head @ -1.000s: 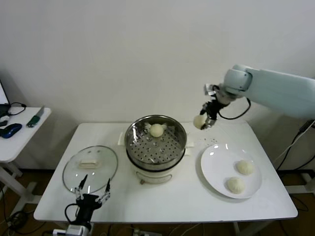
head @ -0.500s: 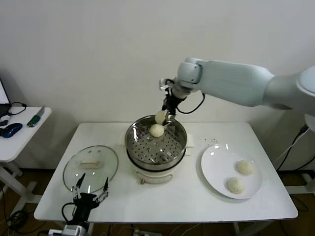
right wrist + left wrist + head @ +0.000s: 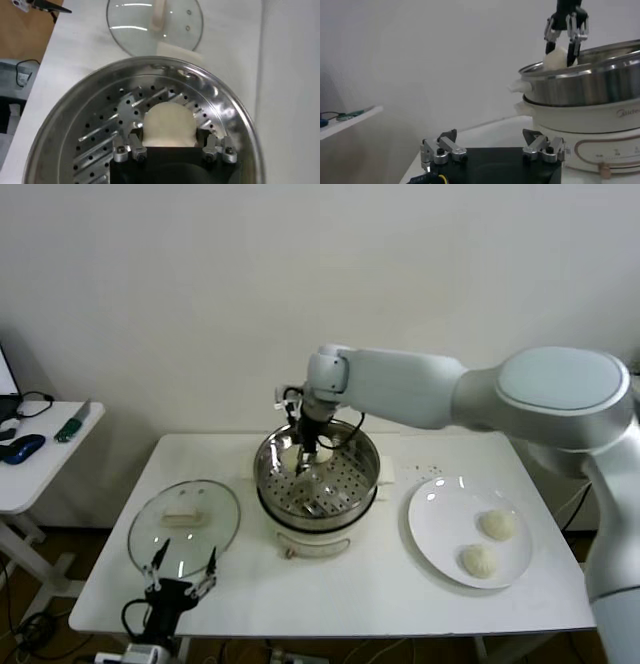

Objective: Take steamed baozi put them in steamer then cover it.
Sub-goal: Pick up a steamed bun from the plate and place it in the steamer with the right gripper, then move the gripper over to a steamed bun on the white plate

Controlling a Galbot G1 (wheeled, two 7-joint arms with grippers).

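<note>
While the right gripper (image 3: 303, 452) clasps one baozi (image 3: 168, 125) inside the steamer (image 3: 366, 446), two baozi (image 3: 498, 525) sit on one plate (image 3: 436, 529); left gripper (image 3: 180, 569) spread.

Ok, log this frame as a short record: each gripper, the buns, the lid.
right gripper: inside the steamer, shut on a bun
left gripper: open, idle at the table's front edge near the lid
buns on plate: two
lid: off, flat on the table left of the steamer
</note>
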